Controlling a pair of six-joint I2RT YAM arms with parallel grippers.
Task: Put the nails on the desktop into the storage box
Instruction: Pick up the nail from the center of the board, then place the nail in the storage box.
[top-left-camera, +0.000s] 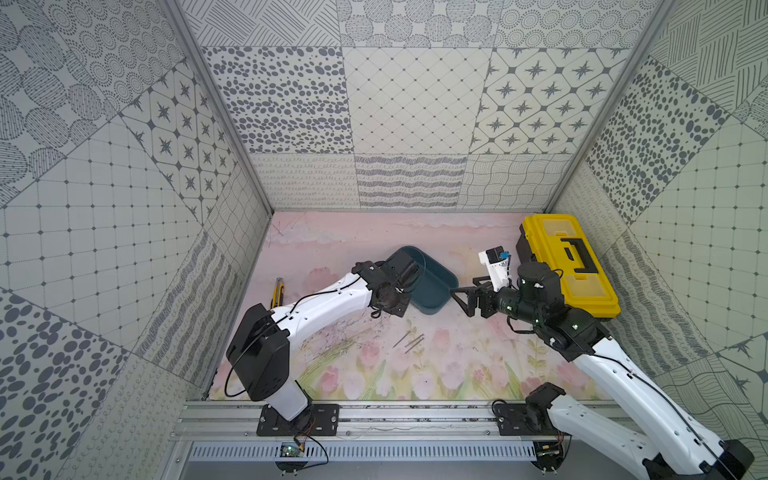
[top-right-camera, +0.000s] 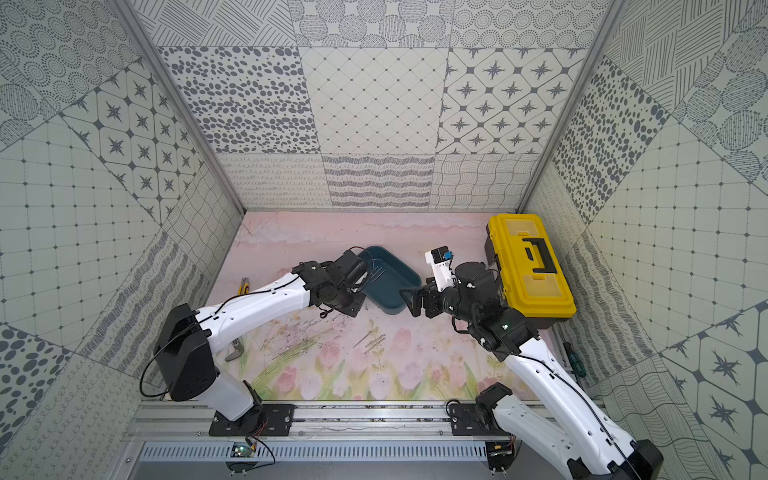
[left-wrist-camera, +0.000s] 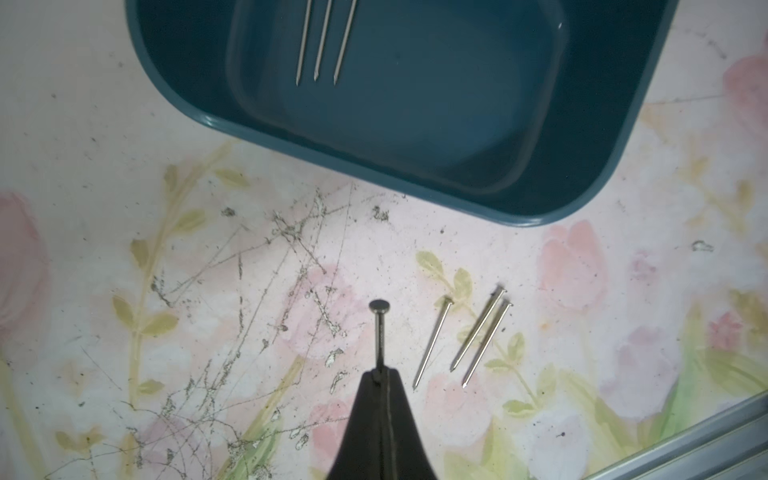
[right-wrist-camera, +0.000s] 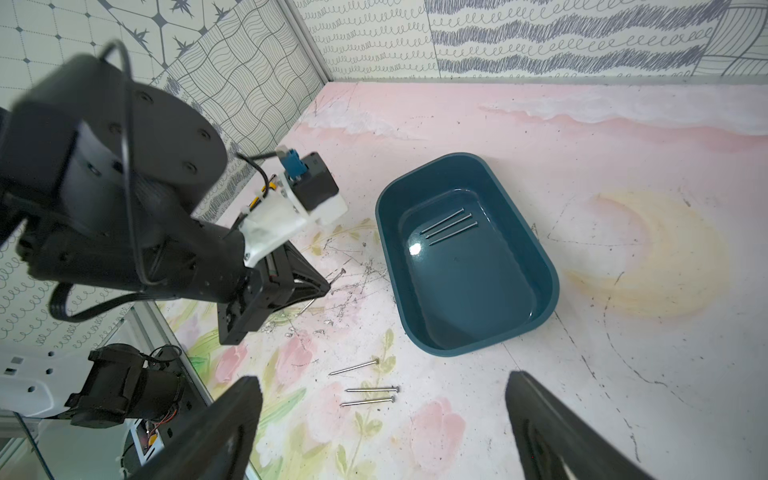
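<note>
Bimanual pose: left arm (top-left-camera: 328, 299) extended forward, left gripper (left-wrist-camera: 381, 374) pinched on one nail (left-wrist-camera: 379, 328); right arm (top-left-camera: 615, 361) bent inward, right gripper (top-left-camera: 460, 300) spread wide.

Glossy plastic box (right-wrist-camera: 388, 237) (metal nails (right-wrist-camera: 448, 226))

A yellow toolbox (top-left-camera: 569, 266) with a black handle stands closed at the back right, close to the patterned wall (top-left-camera: 415, 104). A yellow knife (top-left-camera: 277, 293) lies at the left. A grey bent metal tool (top-right-camera: 235, 351) lies nearer the front left.
</note>
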